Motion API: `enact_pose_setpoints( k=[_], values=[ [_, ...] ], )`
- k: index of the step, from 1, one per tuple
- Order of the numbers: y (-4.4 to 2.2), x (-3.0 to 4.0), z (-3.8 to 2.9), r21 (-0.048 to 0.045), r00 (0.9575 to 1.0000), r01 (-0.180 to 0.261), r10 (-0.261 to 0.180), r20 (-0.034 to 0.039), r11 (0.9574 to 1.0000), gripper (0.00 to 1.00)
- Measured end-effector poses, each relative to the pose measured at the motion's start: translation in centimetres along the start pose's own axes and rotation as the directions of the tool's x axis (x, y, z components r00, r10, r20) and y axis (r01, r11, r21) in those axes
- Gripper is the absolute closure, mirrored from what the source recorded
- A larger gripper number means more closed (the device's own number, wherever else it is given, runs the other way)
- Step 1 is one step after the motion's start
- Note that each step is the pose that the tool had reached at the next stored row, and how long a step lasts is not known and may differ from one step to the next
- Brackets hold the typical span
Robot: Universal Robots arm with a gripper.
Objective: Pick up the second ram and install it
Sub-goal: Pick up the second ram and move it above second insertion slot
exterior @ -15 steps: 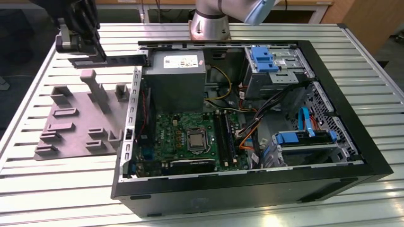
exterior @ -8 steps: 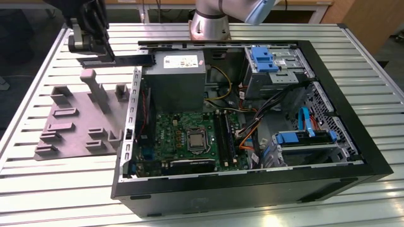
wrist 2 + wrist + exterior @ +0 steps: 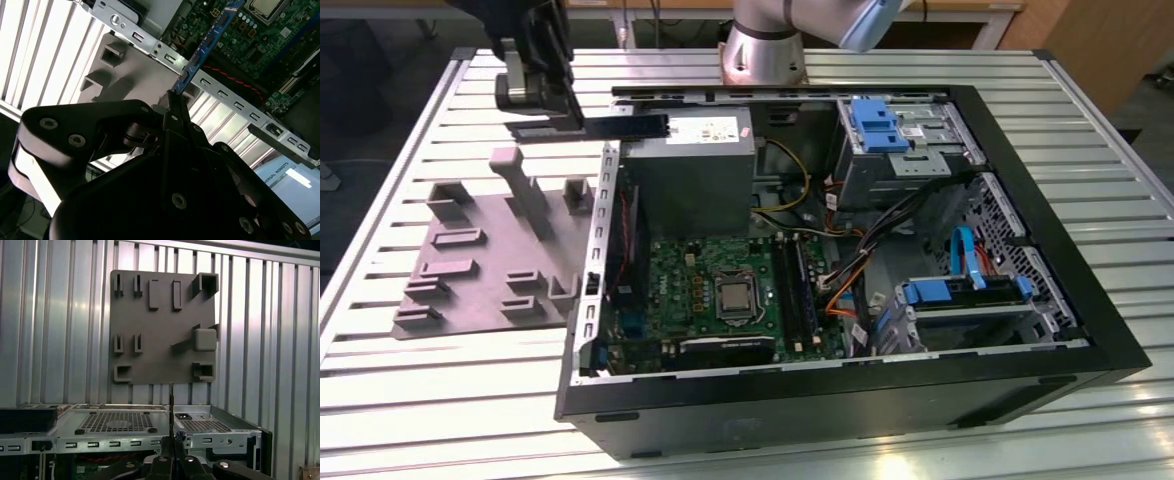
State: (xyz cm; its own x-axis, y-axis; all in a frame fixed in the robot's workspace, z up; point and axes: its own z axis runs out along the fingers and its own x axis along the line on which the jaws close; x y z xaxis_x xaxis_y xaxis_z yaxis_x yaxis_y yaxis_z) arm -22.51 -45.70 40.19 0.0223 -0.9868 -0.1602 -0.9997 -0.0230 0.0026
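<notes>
One arm, one gripper (image 3: 576,122), its fingers (image 3: 170,107) clamped tight on the second ram (image 3: 630,125). The stick is held in the air and does not touch the tabletop (image 3: 454,400) or the motherboard (image 3: 720,290).

In the exterior view the ram juts sideways from the fingers toward the exterior view's right. It hangs over the far left corner of the open computer case (image 3: 854,400), at the top edge of the grey power supply (image 3: 687,170).

Second wrist view: the ram (image 3: 210,42) shows nearly edge-on, a thin blue-edged strip running out from the gripper (image 3: 172,100). It crosses the case's perforated metal rail (image 3: 220,92), with green motherboard (image 3: 260,35) behind it.

First wrist view: the ram (image 3: 171,405) is a thin dark vertical line rising from between the fingers (image 3: 165,460). Beyond it is the grey slotted tray (image 3: 165,325), lying flat on the ribbed metal tabletop (image 3: 55,315).

In the exterior view the tray (image 3: 480,250) sits just beside the case, on the exterior view's left. The gripper is above its far end.

Inside the case:
- the CPU socket (image 3: 734,295) is mid-board
- the long black memory slots (image 3: 794,290) are just beside it, toward the exterior view's right; I cannot tell what is seated in them
- the blue drive brackets (image 3: 881,125) are at the far right
</notes>
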Motion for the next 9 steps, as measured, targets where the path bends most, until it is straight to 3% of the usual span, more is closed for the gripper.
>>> enact_pose_setpoints(
  k=[9],
  values=[
    [-1.84,0.04,-0.01,-0.0001,1.0,0.0,0.0,0.0,1.0,0.88]
  ],
)
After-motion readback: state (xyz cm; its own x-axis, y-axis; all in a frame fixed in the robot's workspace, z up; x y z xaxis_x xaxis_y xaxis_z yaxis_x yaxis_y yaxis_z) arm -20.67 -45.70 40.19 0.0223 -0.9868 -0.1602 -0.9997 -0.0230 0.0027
